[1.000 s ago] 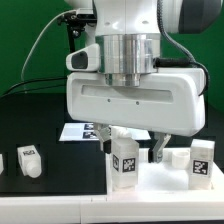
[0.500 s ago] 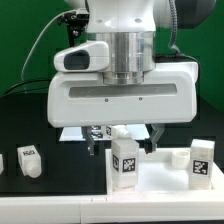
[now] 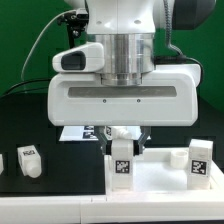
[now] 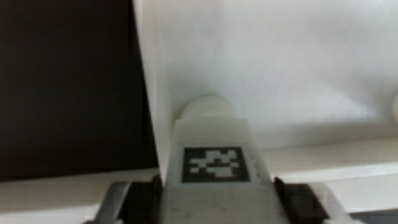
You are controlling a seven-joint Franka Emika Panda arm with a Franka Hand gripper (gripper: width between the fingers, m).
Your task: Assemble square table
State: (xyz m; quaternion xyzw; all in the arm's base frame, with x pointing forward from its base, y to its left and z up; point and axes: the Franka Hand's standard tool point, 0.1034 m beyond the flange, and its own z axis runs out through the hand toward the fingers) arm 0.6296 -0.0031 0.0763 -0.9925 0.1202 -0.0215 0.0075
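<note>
Fingers [image 4: 139, 205], seen in the wrist view, stand one on each side of an upright white leg [image 4: 217, 125], near its upper end and very close to it. Their pads press the leg. A black-and-white square tag [image 4: 217, 163] on the leg faces the wrist camera, between the two fingers.

In the exterior view I find the same leg directly beneath the broad white housing [image 3: 122, 100] that carries the fingers, its tag turned toward the camera. The leg stands upright on the square table top [image 3: 160, 188], near that top's edge on the exterior view's left. The top is a flat white slab lying on the black worktop [image 3: 50, 125].

A second tagged leg [image 3: 200, 160] stands upright at the exterior view's right, well apart from the first. It is on the top. A low white part [image 3: 175, 157] sits just beside it, and I cannot make out what it is.

Off the top, a third leg [image 3: 28, 161] rests on the worktop at the exterior view's left, tag visible. Behind the housing, the marker board [image 3: 78, 131] lies flat on the worktop. Black cables [image 3: 38, 55] arc down beside the arm [image 3: 125, 40] against a green backdrop [image 3: 20, 40].
</note>
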